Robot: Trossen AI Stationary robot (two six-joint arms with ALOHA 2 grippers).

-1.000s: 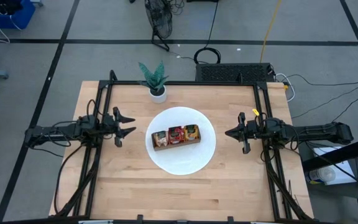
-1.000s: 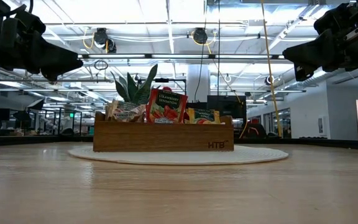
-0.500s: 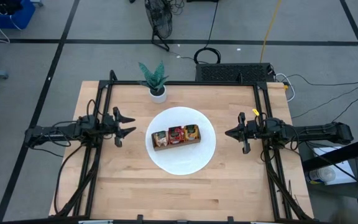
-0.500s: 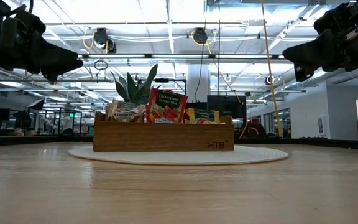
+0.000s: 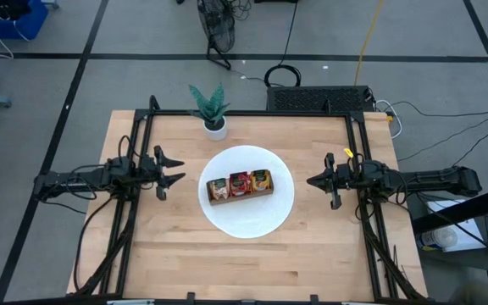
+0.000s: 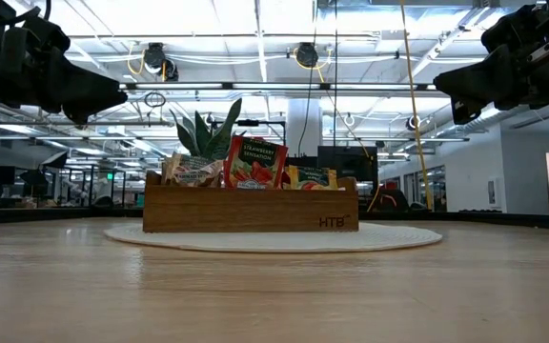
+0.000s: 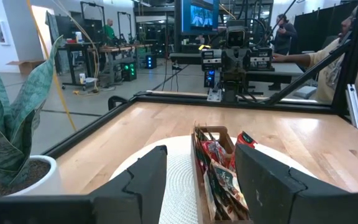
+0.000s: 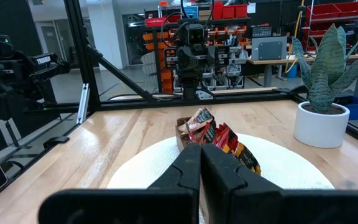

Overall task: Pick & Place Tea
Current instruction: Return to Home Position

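The tea sachets point(image 5: 241, 182) stand upright in a brown three-compartment wooden tray point(image 5: 241, 195): beige point(image 6: 191, 170), red point(image 6: 253, 162) and orange-yellow point(image 6: 311, 177). The tray rests on a round white mat point(image 5: 250, 220) at the table's middle. My left gripper point(image 5: 176, 171) hovers open near the left edge, pointing level at the tray. My right gripper point(image 5: 312, 180) hovers shut near the right edge, pointing level at the tray.
A potted plant in a white pot point(image 5: 214, 125) stands at the far side, left of centre. Black frame rails point(image 5: 134, 152) run along the table's left and right sides. Bare wood point(image 5: 244, 263) lies near the front edge.
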